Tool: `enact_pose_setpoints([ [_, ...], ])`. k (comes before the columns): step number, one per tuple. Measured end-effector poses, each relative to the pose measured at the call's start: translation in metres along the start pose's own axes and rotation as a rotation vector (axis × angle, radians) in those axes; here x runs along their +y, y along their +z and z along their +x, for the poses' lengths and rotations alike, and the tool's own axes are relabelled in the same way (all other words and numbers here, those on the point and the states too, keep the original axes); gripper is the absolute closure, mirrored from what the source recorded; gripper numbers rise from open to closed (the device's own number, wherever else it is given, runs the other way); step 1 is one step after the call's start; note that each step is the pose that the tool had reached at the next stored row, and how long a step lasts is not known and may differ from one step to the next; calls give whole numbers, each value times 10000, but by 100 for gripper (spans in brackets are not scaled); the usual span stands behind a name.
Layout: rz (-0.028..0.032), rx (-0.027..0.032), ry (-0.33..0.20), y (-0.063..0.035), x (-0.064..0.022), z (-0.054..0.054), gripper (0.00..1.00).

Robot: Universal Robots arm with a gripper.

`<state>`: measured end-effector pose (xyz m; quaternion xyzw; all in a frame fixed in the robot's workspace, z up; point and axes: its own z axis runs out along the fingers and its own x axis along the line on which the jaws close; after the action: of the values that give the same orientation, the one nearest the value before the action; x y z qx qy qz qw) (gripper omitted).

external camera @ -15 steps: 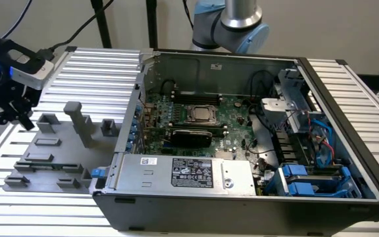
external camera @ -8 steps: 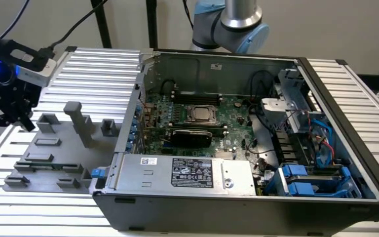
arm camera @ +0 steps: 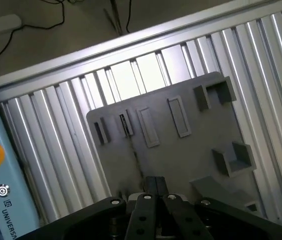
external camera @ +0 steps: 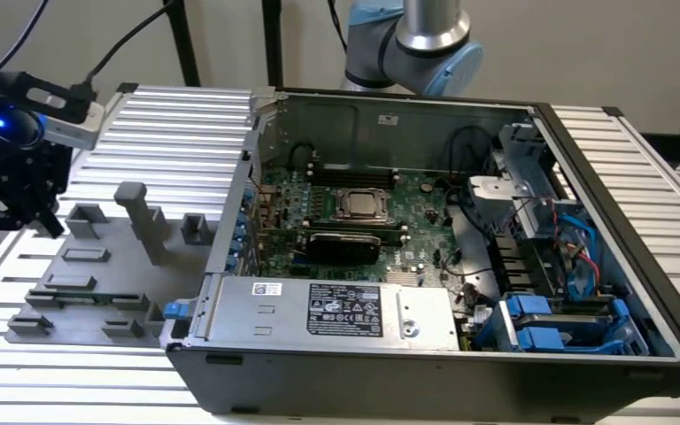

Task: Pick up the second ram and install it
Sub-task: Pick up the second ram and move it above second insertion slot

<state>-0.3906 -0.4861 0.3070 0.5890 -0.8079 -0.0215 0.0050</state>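
Evidently at the reach for the stick, the gripper (arm camera: 155, 187) hangs at the exterior view's far left, above the outer edge of the grey parts tray (external camera: 116, 274). Its two fingers are pressed together with nothing between them.

Done well, this step probably means spreading the fingers before going down and squaring them to the long flat faces of the second ram (arm camera: 124, 125). It likely also means taking the stick near its middle and drawing it straight up, so the thin board does not bind or bend in its holder.

The stick itself appears to be the thin dark edge standing upright in one of the tray's narrow slots, seen from the wrist camera. It sits ahead of the fingertips and apart from them. From this edge-on angle it reads as a slim sliver only; green board and chips cannot be made out, so the identification is a judgement.

Further toward the exterior view's right lies the open computer case (external camera: 435, 381). Inside it, the motherboard (external camera: 423, 221) faces up, with long black memory slots (external camera: 352, 170) just beyond the silver processor (external camera: 361, 205).
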Motion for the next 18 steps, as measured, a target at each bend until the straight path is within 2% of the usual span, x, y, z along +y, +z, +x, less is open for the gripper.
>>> enact_pose_setpoints([
  [15,-46,115,-2688,78,-3,1,89],
  [16,-46,135,-2788,84,-3,1,89],
  [18,-32,221,-2860,96,-3,1,89],
])
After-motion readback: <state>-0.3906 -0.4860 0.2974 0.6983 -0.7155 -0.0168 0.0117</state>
